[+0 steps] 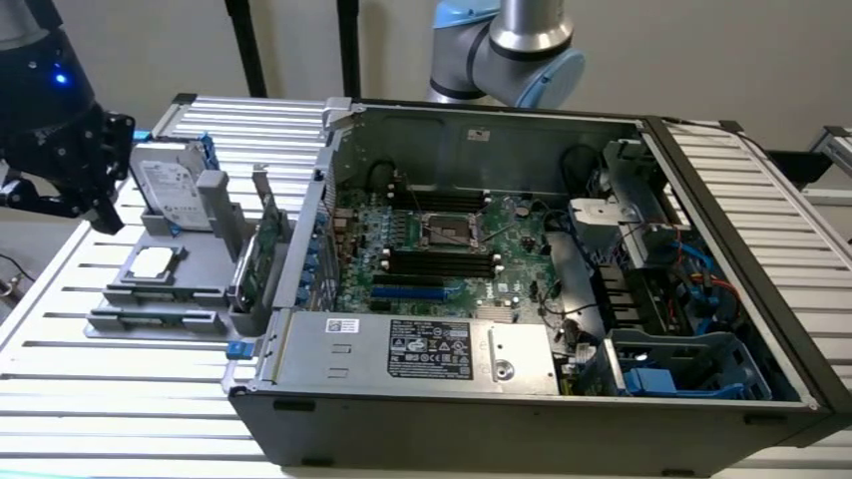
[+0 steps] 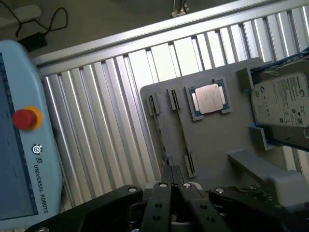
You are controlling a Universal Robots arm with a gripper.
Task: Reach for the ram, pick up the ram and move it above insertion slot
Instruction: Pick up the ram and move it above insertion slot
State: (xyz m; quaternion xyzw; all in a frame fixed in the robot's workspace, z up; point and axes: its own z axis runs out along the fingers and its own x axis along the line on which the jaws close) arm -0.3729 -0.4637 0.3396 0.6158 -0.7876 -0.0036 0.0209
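Note:
The ram (image 2: 162,140) stands on edge in a narrow slot of the grey fixture plate (image 2: 212,140), showing as a thin dark strip; in the exterior view the ram (image 1: 151,317) lies along the fixture's front. My gripper (image 2: 172,170) hovers above the plate, near one end of the ram, with its black fingers (image 2: 161,198) together and nothing between them. In the exterior view the gripper (image 1: 102,212) hangs at the left, over the fixture's far side. The motherboard's black memory slots (image 1: 440,261) lie inside the open computer case (image 1: 533,399).
On the fixture sit a silver processor chip (image 2: 210,99), a silver hard drive (image 2: 282,104) and an upright green card with a metal bracket (image 1: 270,244). A teach pendant with a red stop button (image 2: 24,118) lies beside the slatted table (image 2: 111,125). The arm's base (image 1: 513,50) stands behind the case.

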